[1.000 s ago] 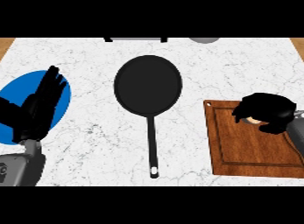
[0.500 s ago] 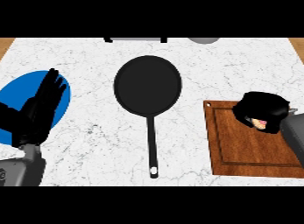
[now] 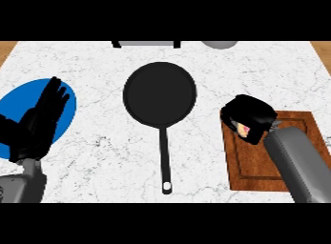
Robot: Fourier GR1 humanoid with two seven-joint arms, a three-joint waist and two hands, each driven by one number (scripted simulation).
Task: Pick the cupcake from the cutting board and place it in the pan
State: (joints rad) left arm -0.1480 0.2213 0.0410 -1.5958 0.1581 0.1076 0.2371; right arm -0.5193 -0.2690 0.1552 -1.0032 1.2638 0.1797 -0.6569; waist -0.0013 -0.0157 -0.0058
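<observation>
Head view looks steeply down at counter

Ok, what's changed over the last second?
The right hand, fingers curled round the cupcake, carried it left to the edge of the cutting board, toward the pan. Pan, board and the open left hand over the blue plate stayed put.

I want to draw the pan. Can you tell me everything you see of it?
The pan is black, with a round bowl and a long thin handle ending in a small hole. It lies flat on the white marbled counter, handle toward the robot, holding nothing. Nothing else touches it.
</observation>
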